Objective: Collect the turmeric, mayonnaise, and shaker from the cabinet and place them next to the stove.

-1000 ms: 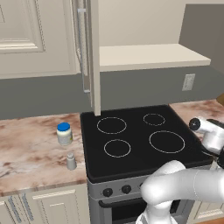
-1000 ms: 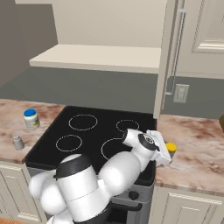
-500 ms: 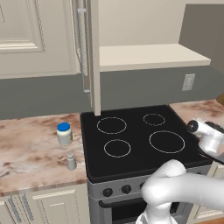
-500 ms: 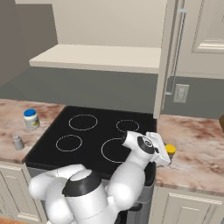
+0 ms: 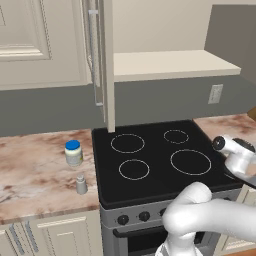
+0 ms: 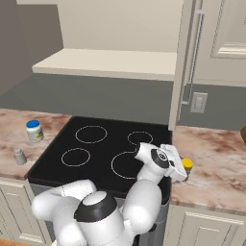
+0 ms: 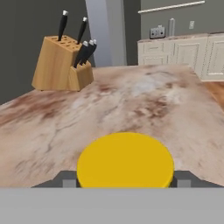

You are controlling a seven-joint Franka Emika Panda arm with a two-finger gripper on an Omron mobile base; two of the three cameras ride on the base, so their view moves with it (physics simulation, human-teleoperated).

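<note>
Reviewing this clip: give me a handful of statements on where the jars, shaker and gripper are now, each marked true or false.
1. The mayonnaise stands on the counter left of the stove. True.
2. The shaker sits on the cabinet shelf. False: it stands on the counter, nearer the front edge than the mayonnaise.
3. The turmeric is on the counter right of the stove, at the gripper. True.
4. The turmeric stands beside the mayonnaise. False: they are on opposite sides of the stove.
5. A knife block stands on the counter beyond the turmeric in the hand view. True.
</note>
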